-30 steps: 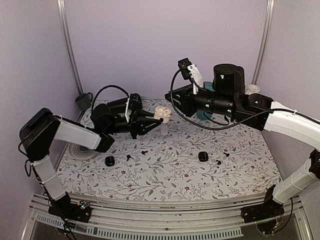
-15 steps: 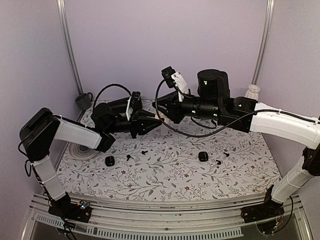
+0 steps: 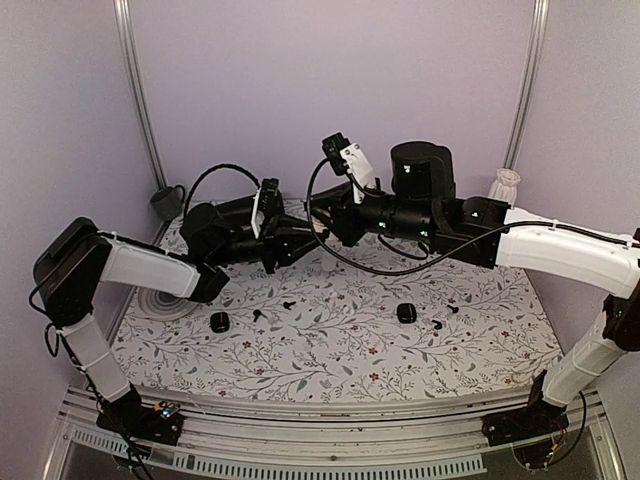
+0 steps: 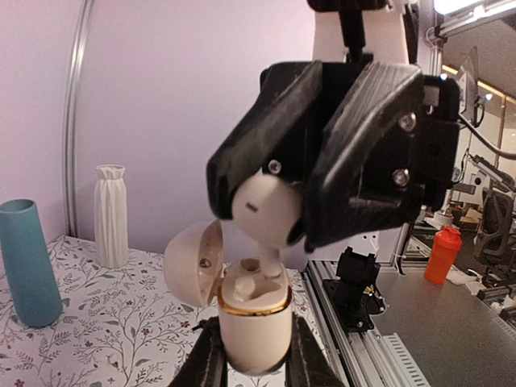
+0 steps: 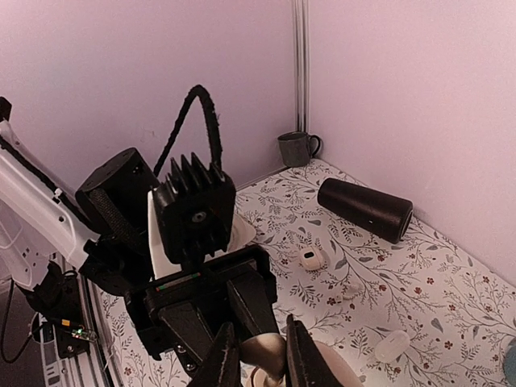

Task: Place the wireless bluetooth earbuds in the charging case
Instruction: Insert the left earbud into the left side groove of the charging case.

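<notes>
- Left gripper [image 4: 256, 359]: closed on the charging case [image 4: 254, 322], clamping the lower body from both sides. The case stands upright, raised off the table [image 3: 330, 350], toward 12 o'clock of the tabletop in the overhead view.
- Lid [image 4: 193, 262]: hinged open and tilted back toward 9 o'clock in the left wrist view. The gold-rimmed mouth is exposed.
- Right gripper [image 4: 282, 214]: closed on a white earbud [image 4: 264, 205], with the pads on the bulbous head. The stem points to 6 o'clock and its tip sits at or just inside the case mouth; the depth cannot be told.
- Seated earbud [image 4: 240, 287]: a second white bud appears to rest in the neighbouring well, at 9 o'clock of the stem.
- Handling of the bud, as judged: very light, rigid and glossy, so it is likely to slip or rotate between the pads. Hold the head and leave the stem free to enter the well. Light clamping force should suffice.
- Handling of the case, as judged: a smooth, rigid shell. Grip low on the body, clear of the hinge and mouth.
- Risk: a tilted stem may catch on the rim or disturb the seated bud.
- Black earbuds [image 3: 289, 302] lie loose on the table in two pairs, left and right of centre. One black case [image 3: 219, 321] sits at 8 o'clock and another black case [image 3: 406, 312] at 4 o'clock.
</notes>
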Action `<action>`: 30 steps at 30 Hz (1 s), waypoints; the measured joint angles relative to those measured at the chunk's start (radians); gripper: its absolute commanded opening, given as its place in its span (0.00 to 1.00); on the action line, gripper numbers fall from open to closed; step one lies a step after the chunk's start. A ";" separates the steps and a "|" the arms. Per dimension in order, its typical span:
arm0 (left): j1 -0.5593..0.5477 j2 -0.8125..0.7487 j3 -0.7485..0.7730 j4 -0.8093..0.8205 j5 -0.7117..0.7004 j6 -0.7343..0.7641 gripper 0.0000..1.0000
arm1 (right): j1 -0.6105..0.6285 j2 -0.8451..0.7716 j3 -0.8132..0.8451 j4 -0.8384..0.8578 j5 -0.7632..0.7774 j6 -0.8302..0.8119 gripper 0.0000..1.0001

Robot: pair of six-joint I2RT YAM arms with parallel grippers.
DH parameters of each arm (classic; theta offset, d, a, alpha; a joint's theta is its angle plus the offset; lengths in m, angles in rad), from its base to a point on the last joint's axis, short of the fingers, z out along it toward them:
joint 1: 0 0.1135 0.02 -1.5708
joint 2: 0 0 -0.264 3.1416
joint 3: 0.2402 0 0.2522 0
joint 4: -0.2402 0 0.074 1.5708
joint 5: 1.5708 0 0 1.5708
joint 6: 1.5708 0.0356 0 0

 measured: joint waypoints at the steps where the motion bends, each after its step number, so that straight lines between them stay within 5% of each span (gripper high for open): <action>1: -0.003 -0.012 0.000 -0.011 -0.014 0.016 0.00 | 0.000 0.000 -0.004 0.005 0.007 0.004 0.18; 30: -0.029 -0.068 0.000 -0.105 -0.112 0.115 0.00 | 0.003 -0.002 -0.073 0.099 0.051 0.072 0.18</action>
